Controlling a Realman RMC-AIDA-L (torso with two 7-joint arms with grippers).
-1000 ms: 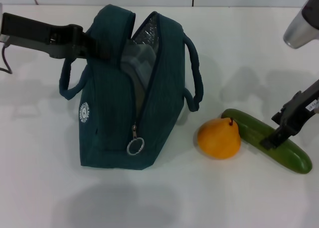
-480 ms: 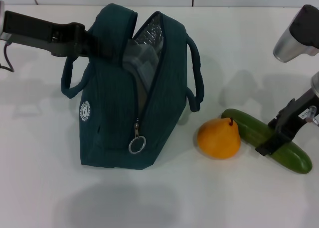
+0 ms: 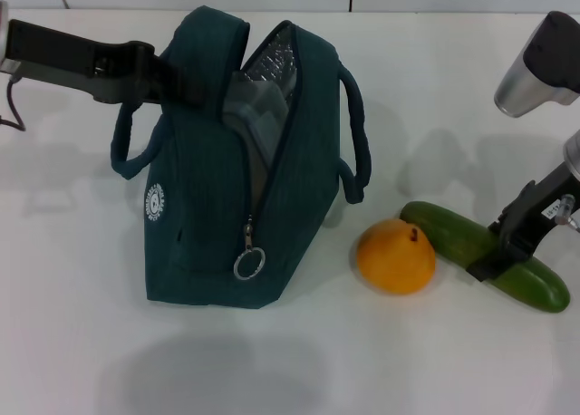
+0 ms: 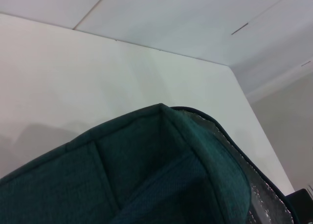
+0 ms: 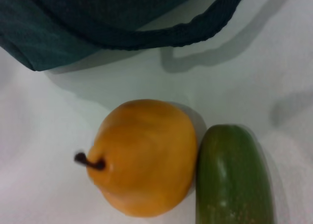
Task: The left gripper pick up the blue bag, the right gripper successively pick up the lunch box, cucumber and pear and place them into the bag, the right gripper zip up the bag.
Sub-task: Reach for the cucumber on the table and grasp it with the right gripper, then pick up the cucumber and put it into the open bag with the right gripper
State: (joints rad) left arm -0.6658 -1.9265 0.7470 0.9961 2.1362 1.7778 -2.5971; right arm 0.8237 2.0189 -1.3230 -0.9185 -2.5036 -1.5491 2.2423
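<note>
Your left claw is pinching the top edge of the blue bag, which stands on the white table with its zipper open and foil lining showing. Inside the opening you can make out what looks like the lunch box, though it is dim there. Your right claw is down on the cucumber, fingers closing around its middle. The pear lies just beside the cucumber, touching it, near the bag's handle.
</note>
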